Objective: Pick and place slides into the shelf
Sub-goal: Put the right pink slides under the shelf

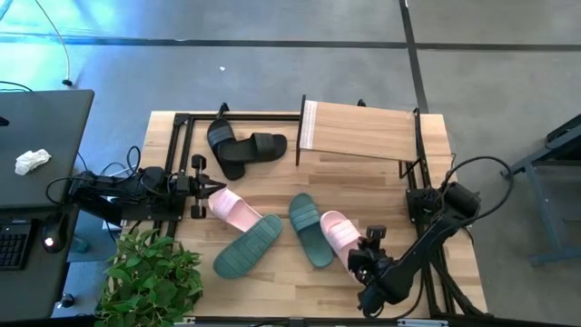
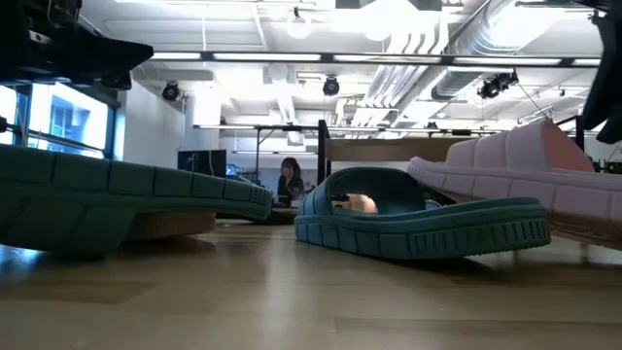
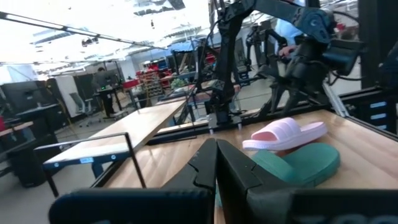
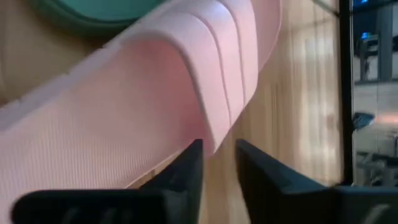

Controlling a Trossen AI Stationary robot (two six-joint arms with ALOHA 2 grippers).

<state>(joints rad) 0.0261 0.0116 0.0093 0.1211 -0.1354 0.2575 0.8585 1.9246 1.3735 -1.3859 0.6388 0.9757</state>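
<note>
While the shelf [image 1: 359, 132] stands bare at the table's [image 1: 381, 195] far side, I see all six slides loose on the tabletop. My right gripper [image 1: 363, 257] sits at the pink slide [image 1: 338, 232] leaning on a teal one [image 1: 310, 232], fingers [image 4: 186, 168] slightly parted, gripping nothing. My left gripper [image 1: 211, 188] waits closed and empty beside the other pink slide [image 1: 234, 209].

Non-task items around the table

Potted plant [image 1: 152, 277] off the table's front-left corner; dark desk [image 1: 41, 154] beyond the left edge carrying crumpled white cloth [image 1: 32, 162]; seated person [image 2: 289, 181] in background.
</note>
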